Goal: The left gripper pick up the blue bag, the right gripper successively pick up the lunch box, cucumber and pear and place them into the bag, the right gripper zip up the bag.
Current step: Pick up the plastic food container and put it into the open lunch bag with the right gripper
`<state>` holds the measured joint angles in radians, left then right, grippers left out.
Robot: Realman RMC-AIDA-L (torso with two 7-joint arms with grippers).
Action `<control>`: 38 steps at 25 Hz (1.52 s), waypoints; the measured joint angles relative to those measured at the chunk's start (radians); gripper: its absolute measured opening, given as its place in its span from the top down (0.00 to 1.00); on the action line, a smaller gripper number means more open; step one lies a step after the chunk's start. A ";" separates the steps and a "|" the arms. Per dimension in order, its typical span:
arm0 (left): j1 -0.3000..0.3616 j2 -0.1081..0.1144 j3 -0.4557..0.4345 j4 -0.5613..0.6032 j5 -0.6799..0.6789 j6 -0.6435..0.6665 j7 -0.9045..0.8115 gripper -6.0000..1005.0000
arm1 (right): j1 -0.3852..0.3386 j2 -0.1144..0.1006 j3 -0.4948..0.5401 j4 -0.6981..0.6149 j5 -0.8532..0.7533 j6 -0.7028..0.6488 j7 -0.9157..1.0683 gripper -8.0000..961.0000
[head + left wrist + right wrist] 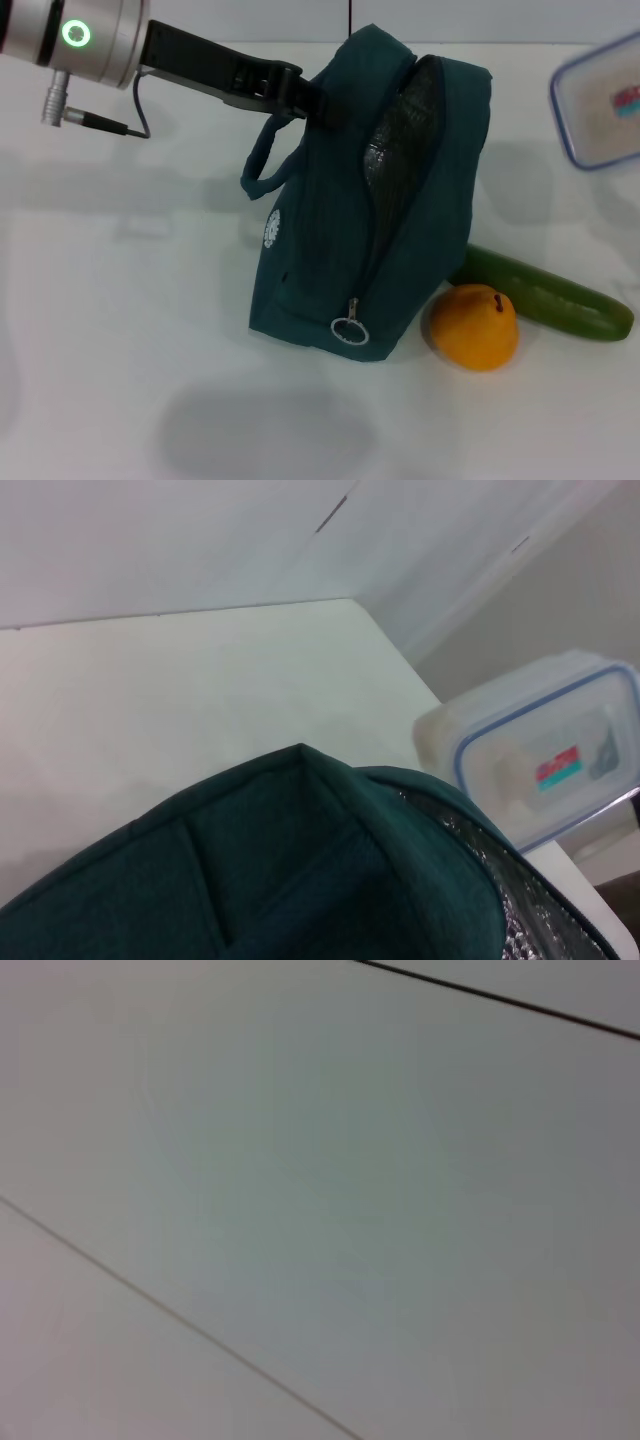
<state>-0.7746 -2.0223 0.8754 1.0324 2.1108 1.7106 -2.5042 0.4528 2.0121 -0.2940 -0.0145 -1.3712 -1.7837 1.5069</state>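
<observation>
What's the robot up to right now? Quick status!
Left gripper shut on blue bag, bag unzipped. Right gripper out of view. Lunch box, cucumber, pear not yet packed.

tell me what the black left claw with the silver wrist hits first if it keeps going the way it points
The left gripper points across at the dark teal fabric bag, already at its top edge, so probably that bag's upper panel first.

White table (120,330), pale wall behind (150,540), soft shadows

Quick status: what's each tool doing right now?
Left tool: shut on the bag, at its top edge.
Right tool: not in view.
</observation>
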 joint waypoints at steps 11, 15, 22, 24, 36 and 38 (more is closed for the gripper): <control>-0.009 -0.014 0.000 0.000 0.008 -0.004 -0.001 0.95 | 0.074 0.003 -0.001 -0.020 0.042 -0.086 0.003 0.90; -0.010 -0.016 0.001 -0.001 0.009 -0.005 -0.001 0.95 | 0.091 0.005 0.000 -0.025 0.057 -0.111 0.002 0.90; -0.014 -0.027 0.002 -0.002 0.010 -0.005 -0.001 0.95 | 0.131 0.006 -0.002 -0.025 0.064 -0.133 -0.001 0.90; -0.015 -0.028 0.002 -0.002 0.011 -0.005 -0.001 0.95 | 0.142 0.007 -0.006 -0.025 0.064 -0.137 -0.002 0.90; -0.026 -0.037 0.003 -0.003 0.011 -0.014 0.003 0.95 | 0.202 0.013 -0.020 -0.014 0.056 -0.167 -0.002 0.89; -0.027 -0.038 0.004 -0.003 0.011 -0.016 0.002 0.95 | 0.212 0.015 -0.032 -0.013 0.056 -0.168 -0.002 0.89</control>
<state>-0.8016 -2.0604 0.8789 1.0293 2.1217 1.6943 -2.5024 0.6650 2.0266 -0.3261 -0.0274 -1.3153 -1.9521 1.5047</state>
